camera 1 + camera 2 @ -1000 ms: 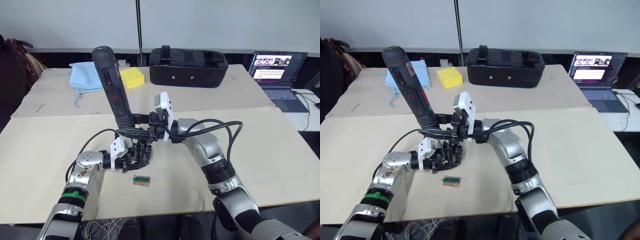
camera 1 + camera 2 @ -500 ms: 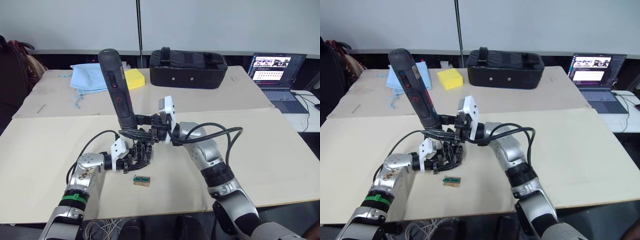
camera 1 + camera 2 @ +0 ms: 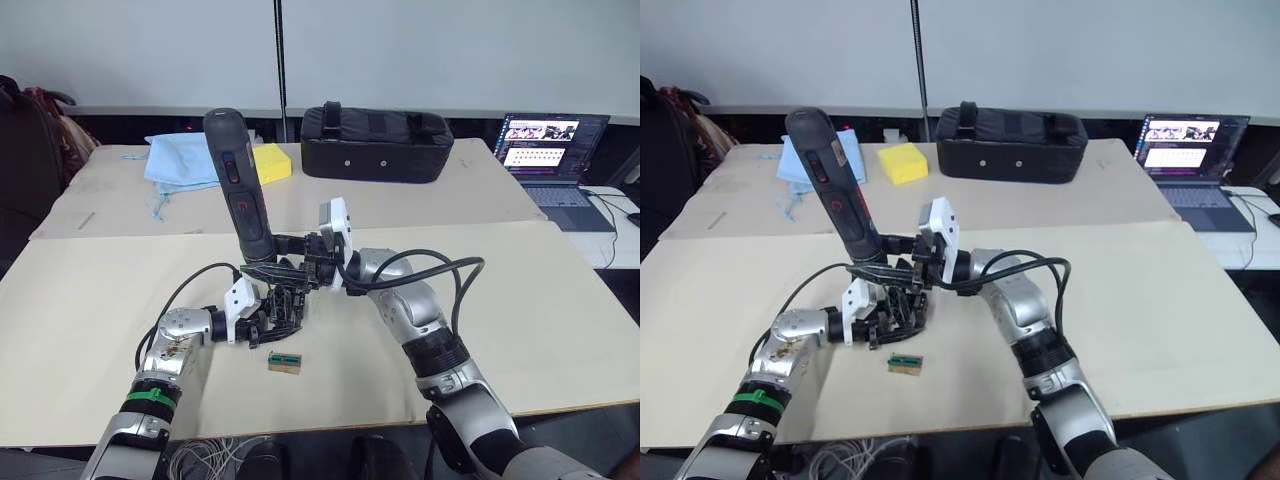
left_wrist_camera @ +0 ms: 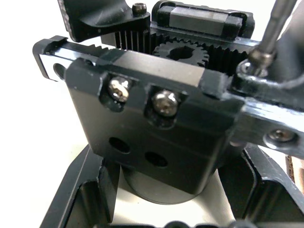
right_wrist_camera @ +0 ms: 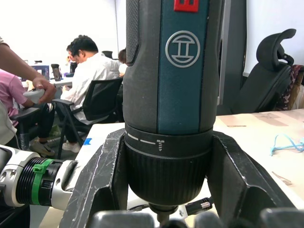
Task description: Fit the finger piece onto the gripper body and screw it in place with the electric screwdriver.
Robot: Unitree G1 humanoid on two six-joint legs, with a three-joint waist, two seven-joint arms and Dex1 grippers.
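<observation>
The electric screwdriver (image 3: 238, 185), thick and black with red marks, stands nearly upright with its tip down. My right gripper (image 3: 272, 266) is shut on its lower end, one finger (image 5: 102, 180) on each side. Its metal bit (image 4: 271, 28) meets a screw on the right side of the gripper body (image 4: 156, 137). That chunky black block with gear teeth (image 3: 283, 306) rests on the table, and my left gripper (image 3: 262, 320) is shut on it. I cannot tell the finger piece apart from the other black parts on the body.
A small green-and-tan block (image 3: 284, 363) lies just in front of the gripper body. At the back of the table are a black zipped case (image 3: 378, 140), a yellow sponge (image 3: 268, 162) and a blue cloth (image 3: 180, 160). A laptop (image 3: 555, 150) sits far right. People (image 5: 90, 61) sit in the background.
The screwdriver's top has swung to the right, so it stands straighter over the gripper body. My left gripper and the body have stayed put. The head camera has shifted slightly.
</observation>
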